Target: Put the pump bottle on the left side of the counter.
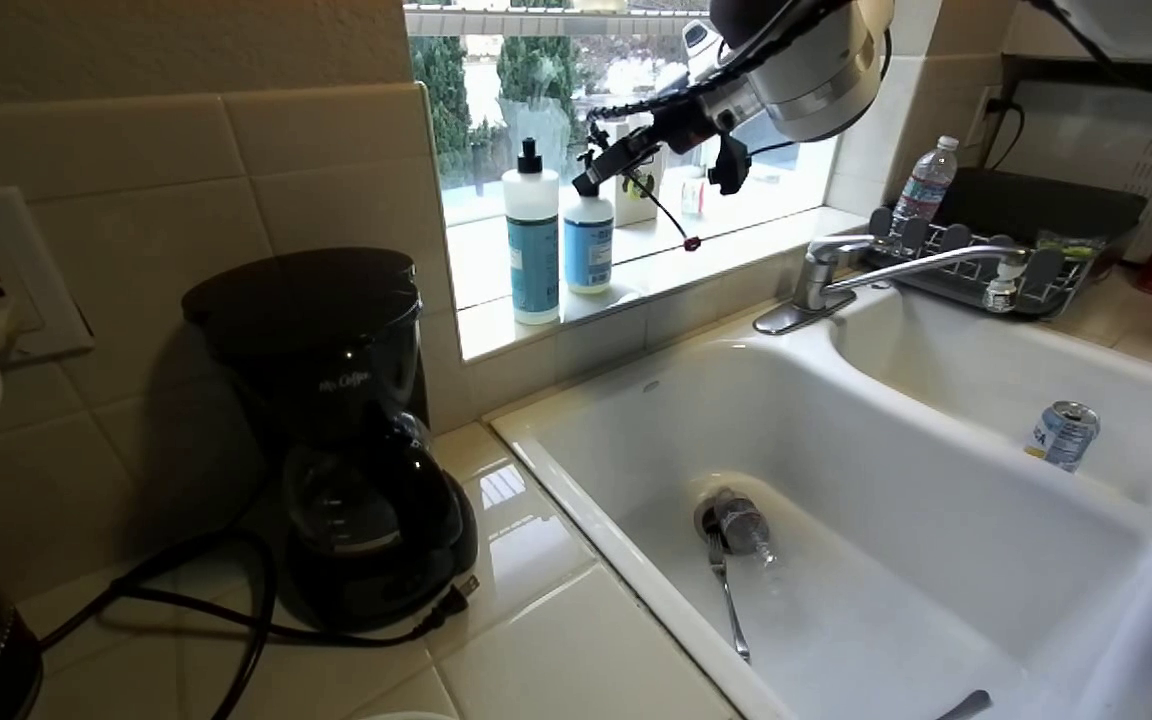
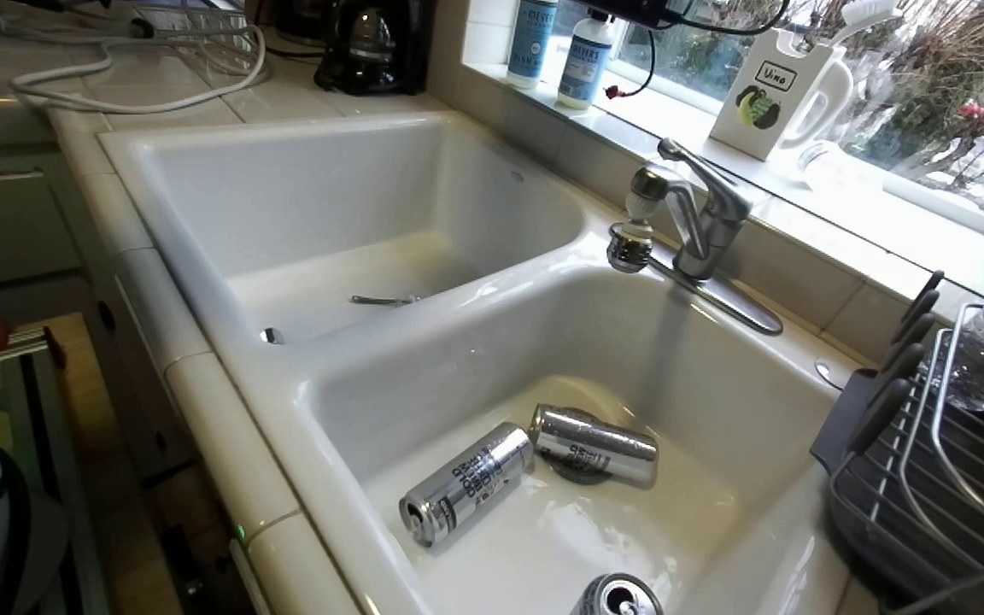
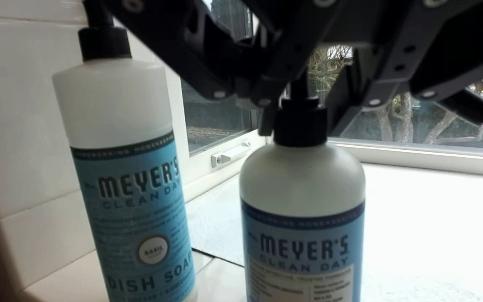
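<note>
The pump bottle [image 1: 589, 245] is the shorter Meyer's bottle with a blue label and black pump top. It stands upright on the window sill in both exterior views [image 2: 584, 67]. In the wrist view the pump bottle [image 3: 303, 184] is in the middle, its base cut off. My gripper [image 3: 301, 121] has its fingers around the pump head, above the black collar; the pump head is partly hidden by the fingers. In an exterior view the gripper [image 1: 588, 186] reaches down onto the bottle top. The cream tiled counter [image 1: 576, 640] lies left of the sink.
A taller dish soap bottle [image 3: 128, 176] stands close left of the pump bottle. A black coffee maker [image 1: 336, 440] with its cord stands on the counter. The double sink [image 1: 836, 380] holds cans and cutlery. The faucet [image 1: 816, 290] and a white jug [image 2: 778, 94] are right along the sill.
</note>
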Robot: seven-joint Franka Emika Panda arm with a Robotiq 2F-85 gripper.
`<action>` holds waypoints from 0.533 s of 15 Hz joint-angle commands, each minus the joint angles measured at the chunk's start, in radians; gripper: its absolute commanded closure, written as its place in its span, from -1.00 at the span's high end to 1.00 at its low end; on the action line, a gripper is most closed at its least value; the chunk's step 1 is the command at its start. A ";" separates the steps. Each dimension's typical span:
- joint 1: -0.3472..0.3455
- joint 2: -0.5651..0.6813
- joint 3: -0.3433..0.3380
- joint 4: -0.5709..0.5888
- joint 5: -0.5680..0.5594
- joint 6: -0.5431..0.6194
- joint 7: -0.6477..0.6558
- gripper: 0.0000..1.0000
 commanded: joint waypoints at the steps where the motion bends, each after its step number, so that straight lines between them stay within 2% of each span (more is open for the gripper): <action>1: -0.037 0.038 0.038 0.061 0.053 -0.041 -0.046 -0.88; 5: -0.038 0.017 0.046 0.044 0.030 -0.032 -0.043 -0.85; 8: 0.001 -0.075 0.023 -0.059 -0.027 -0.007 -0.032 -0.85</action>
